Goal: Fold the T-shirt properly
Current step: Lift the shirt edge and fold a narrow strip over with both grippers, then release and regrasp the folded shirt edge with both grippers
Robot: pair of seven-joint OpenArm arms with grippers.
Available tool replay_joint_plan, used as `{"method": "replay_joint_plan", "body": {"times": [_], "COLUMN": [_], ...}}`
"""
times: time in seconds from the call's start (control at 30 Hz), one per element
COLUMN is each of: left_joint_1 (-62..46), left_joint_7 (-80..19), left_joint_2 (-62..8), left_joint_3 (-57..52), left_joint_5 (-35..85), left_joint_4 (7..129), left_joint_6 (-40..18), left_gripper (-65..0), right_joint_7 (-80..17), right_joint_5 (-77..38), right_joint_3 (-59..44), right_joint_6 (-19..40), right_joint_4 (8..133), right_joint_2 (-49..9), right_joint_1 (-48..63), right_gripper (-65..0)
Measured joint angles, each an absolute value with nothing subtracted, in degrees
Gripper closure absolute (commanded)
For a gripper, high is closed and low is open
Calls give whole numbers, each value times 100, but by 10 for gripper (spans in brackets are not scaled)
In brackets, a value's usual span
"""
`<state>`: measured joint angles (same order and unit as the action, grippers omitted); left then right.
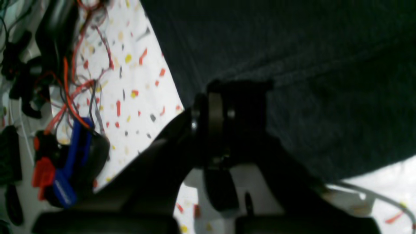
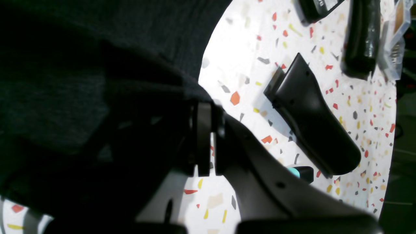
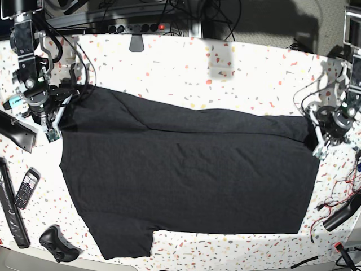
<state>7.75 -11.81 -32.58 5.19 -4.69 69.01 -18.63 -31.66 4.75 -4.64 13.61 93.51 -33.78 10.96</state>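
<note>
At the far left of the base view we see a long black bar (image 3: 10, 209), a black phone (image 3: 26, 188) with a keypad, and a black handheld controller (image 3: 56, 243) lying on the speckled white bench (image 3: 186, 62), all just off the cloth's left edge. A black tapered part (image 3: 14, 131) lies near them, higher up; in the right wrist view it sits well clear of the cloth.

Above these, the right tool (image 3: 54, 125) sits at the upper-left corner of the T-shirt (image 3: 186, 175). Its jaws are together, and in the right wrist view the black cloth is bunched right against the tool (image 2: 204, 139), which is clamped on the corner.

The T-shirt lies spread flat across the middle of the bench, plain black side up. A long fold line runs across its upper part from left to right. A notch shows in its lower edge on the left.

On the right, the left tool (image 3: 317, 142) meets the T-shirt's upper-right corner. Its jaws are also together, and the left wrist view shows dark cloth pressed around the tool (image 1: 224, 113), so it is clamped on that corner.

Farthest right, red and orange wires (image 3: 333, 206) trail over the bench towards a black part (image 3: 342, 213).
</note>
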Motion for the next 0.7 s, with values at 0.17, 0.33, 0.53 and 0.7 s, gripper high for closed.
{"method": "replay_joint_plan", "body": {"times": [0.17, 0.33, 0.53, 0.7], "left_joint_1": [856, 845, 843, 843], "left_joint_7": [-1194, -1201, -1892, -2226], "left_joint_2": [-3288, -3306, -3415, -3850], "left_joint_3": [515, 515, 515, 497], "left_joint_5": [-469, -467, -349, 950], "left_joint_4": [6901, 6901, 6901, 7089], "left_joint_6": [-1846, -1833, -1011, -967], "left_gripper": [0, -132, -235, -227], "right_joint_7": [-3140, -3264, -3310, -3575], "right_joint_5": [475, 491, 110, -624], "right_joint_3": [-464, -467, -565, -845], "right_joint_6": [1361, 1354, 1052, 1055], "right_joint_4": [9341, 9332, 9496, 9896], "right_joint_2": [-3376, -3376, -3378, -3378], "right_joint_1": [1096, 1004, 786, 810], "right_gripper": [0, -202, -210, -203]}}
